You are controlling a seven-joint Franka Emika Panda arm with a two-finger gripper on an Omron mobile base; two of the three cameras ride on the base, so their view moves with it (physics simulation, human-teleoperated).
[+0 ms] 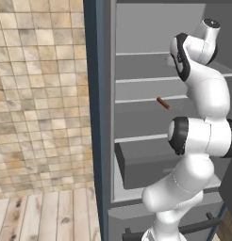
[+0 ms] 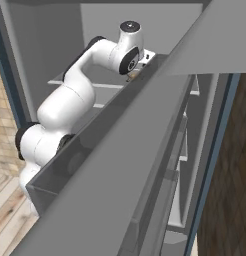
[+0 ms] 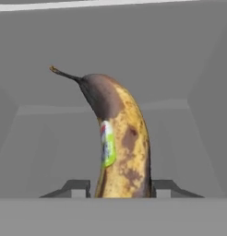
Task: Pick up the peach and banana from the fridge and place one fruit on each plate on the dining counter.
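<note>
Hand view: the banana point(image 3: 120, 143) stands between the two dark fingertips point(image 3: 78, 188) of the pincer point(image 3: 121, 189), and both tips lie close against its sides, so the pincer looks clenched on the banana, though I cannot see the real contact at the lower edge. The fruit is still inside the fridge point(image 1: 136, 70), on one of the upper shelves, with the pale grey back wall behind it.

The step in hand is the grasp of the banana. The next move, I think, calls for a small lift off the shelf and then a straight pull out of the compartment, without hitting the shelf above or the open door.

The banana is curved and long, yellow with brown mottling, with a dark top and a thin stem, and it carries a small green and white sticker. The inside of the fridge is smooth and matt grey, with thin white shelf edges. In the left base view a small red-brown stick-like piece point(image 1: 162, 103) lies on a lower shelf, above the grey drawer point(image 1: 141, 162).
</note>
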